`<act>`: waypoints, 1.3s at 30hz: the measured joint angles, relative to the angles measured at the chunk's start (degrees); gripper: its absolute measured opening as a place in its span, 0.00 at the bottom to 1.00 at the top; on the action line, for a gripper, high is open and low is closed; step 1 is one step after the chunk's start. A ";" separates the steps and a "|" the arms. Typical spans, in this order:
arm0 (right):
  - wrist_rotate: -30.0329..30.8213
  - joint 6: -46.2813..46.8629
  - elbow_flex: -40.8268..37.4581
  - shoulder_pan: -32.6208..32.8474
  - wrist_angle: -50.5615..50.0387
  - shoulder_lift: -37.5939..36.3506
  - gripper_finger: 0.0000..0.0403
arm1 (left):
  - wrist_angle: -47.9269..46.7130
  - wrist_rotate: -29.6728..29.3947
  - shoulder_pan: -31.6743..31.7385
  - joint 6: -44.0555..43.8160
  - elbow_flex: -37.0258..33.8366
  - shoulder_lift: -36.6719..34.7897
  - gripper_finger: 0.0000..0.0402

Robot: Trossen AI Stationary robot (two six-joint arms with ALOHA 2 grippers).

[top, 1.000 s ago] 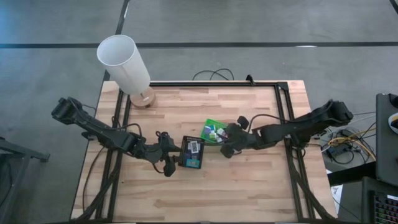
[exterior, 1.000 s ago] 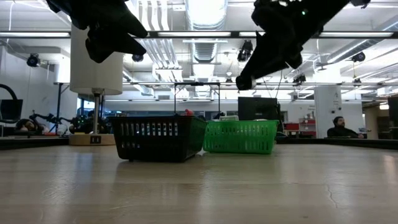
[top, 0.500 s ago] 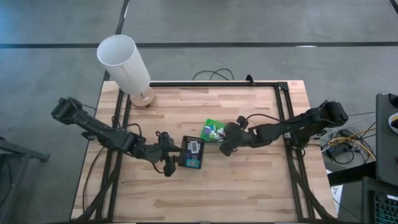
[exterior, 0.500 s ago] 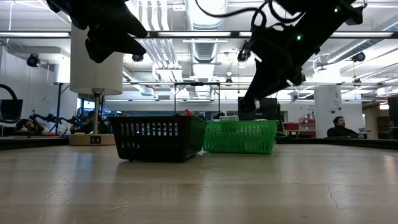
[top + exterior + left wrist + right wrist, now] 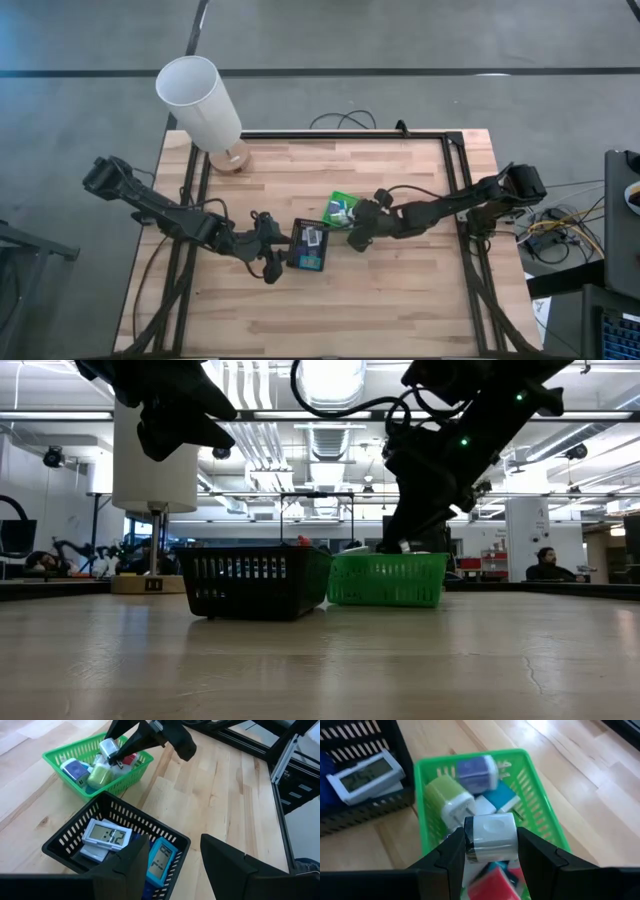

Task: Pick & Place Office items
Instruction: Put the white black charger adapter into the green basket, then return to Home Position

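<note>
Right jaws (image 5: 490, 851) lowered over green basket (image 5: 545, 815), apparently clamping white block (image 5: 492, 836).

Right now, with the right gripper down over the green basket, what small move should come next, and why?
Probably open the jaws. The right gripper is shut on a white block just above the green basket, which already holds other pieces. The left gripper waits open over the black basket.

The right pincer (image 5: 490, 851) has descended over the green basket (image 5: 547, 825).
</note>
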 joint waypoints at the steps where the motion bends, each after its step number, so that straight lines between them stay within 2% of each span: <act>1: -0.12 -0.03 0.06 0.00 0.04 0.04 0.36 | -0.05 0.02 0.00 0.00 0.00 -0.02 0.46; 5: -0.19 0.00 0.06 0.00 0.22 0.02 0.39 | -0.15 0.02 0.01 0.00 0.00 -0.02 0.46; 14: -0.56 0.85 0.04 0.19 0.15 -0.04 0.65 | -0.15 0.02 0.00 0.00 0.00 -0.02 0.46; 21: -10.18 0.39 0.04 0.88 -0.17 -0.87 0.83 | -0.12 0.00 0.01 0.81 0.00 -0.02 0.46; 24: -13.02 0.42 0.04 2.83 -0.30 -1.47 0.89 | 0.05 -0.59 0.00 5.98 0.00 -0.02 0.46; 27: -13.18 -0.28 0.02 6.18 -0.91 -2.38 0.92 | 0.08 -0.91 -0.01 11.27 0.00 -0.02 0.46; 31: -9.29 0.15 -0.07 11.74 -4.83 -4.85 0.94 | 0.19 -2.97 -0.01 15.49 0.00 -0.02 0.46; 36: 2.05 1.86 -0.25 19.58 -13.77 -9.62 0.95 | -2.98 -4.13 -0.89 19.24 0.00 -0.05 0.46; 39: 8.88 6.47 -1.15 23.28 -20.35 -13.65 0.95 | -3.99 -5.95 -1.72 20.55 0.00 -0.32 0.46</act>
